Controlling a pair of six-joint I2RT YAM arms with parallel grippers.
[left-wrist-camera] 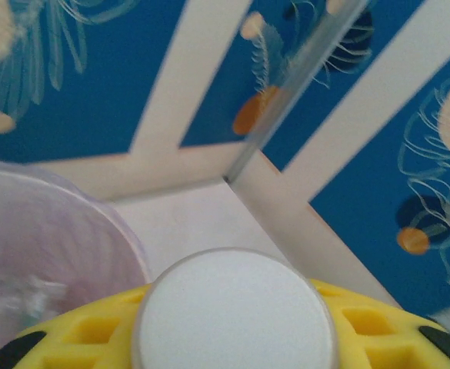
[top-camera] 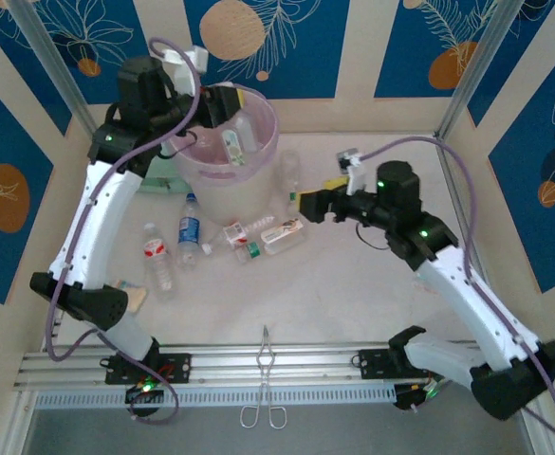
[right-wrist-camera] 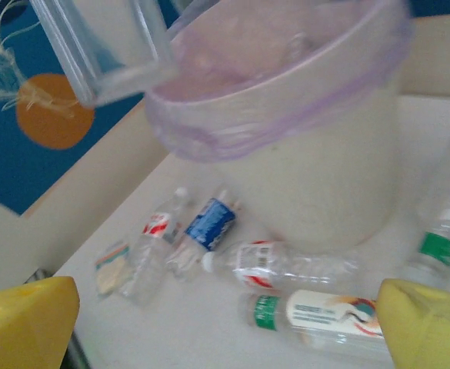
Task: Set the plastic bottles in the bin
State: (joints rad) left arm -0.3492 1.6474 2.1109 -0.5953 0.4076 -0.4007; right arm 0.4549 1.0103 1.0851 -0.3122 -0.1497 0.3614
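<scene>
Top view: my left hand [top-camera: 199, 95] is up over the far-left rim of the bin [top-camera: 273, 142], so a release there should land in the liner, not on the worktop [top-camera: 353, 303]. At least one binned bottle [top-camera: 231, 144] is inside. My right hand [top-camera: 303, 201] is raised, just right of the bin, near the white-label bottle [top-camera: 282, 232]. The loose bottles [top-camera: 190, 227] lie in front of the bin.

Left wrist: left hand [left-wrist-camera: 236, 342] is clamped on the held bottle [left-wrist-camera: 236, 311], its round end towards the camera and yellow fingers [left-wrist-camera: 78, 338] either side. The bin [left-wrist-camera: 48, 246] is off to the left. I'd move further over the opening before letting go.

Right wrist: right hand [right-wrist-camera: 225, 338] is spread wide with nothing in it. The white-label bottle [right-wrist-camera: 325, 311] lies just ahead, a likely next pick. The clear shape over the bin [right-wrist-camera: 317, 177] rim is probably the held bottle [right-wrist-camera: 101, 46].
</scene>
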